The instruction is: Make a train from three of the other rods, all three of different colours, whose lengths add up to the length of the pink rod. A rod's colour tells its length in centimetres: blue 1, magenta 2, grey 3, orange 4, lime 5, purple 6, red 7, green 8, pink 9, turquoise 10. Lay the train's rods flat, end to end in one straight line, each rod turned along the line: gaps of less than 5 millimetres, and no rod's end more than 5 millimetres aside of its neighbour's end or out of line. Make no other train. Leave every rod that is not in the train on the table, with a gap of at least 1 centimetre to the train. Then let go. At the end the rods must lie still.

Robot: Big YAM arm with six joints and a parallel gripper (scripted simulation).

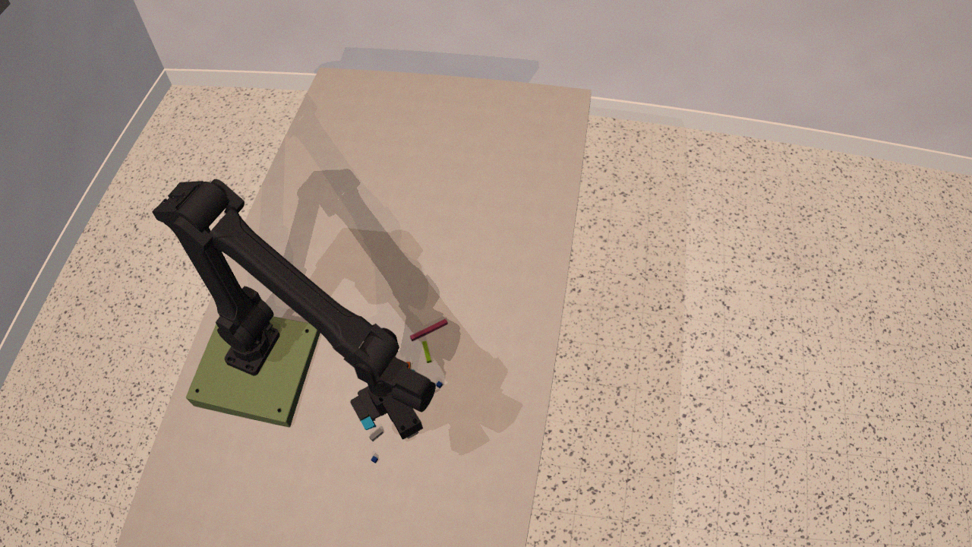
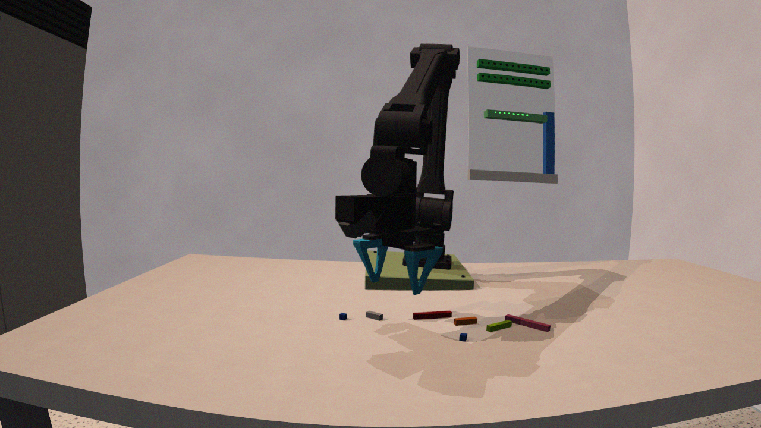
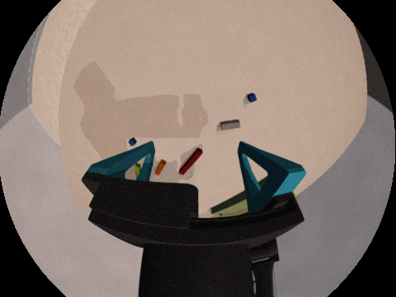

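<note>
On the table point(image 2: 159, 340), in front of the green base plate point(image 2: 462, 285), we count seven rods lying flat and all apart from one another. From the exterior view, left to right: a blue cube point(image 2: 343, 316), a short grey rod point(image 2: 374, 315), a red rod point(image 2: 431, 315), an orange rod point(image 2: 465, 321), a lime rod point(image 2: 498, 326) and the pink rod point(image 2: 527, 322) — the longest, dark pink, angled away from the lime one's far end. A second blue cube point(image 2: 462, 336) sits nearer the camera, below the orange rod. No two rods touch end to end.

The arm folds up from its base and reaches down over the row. We see the gripper point(image 2: 396, 266) hanging above the table, off the surface, roughly over the gap between grey and red — its teal fingers point(image 2: 370, 260) spread wide with nothing between them. In the wrist view the red rod point(image 3: 190, 161) lies between the fingers, farther off.
</note>
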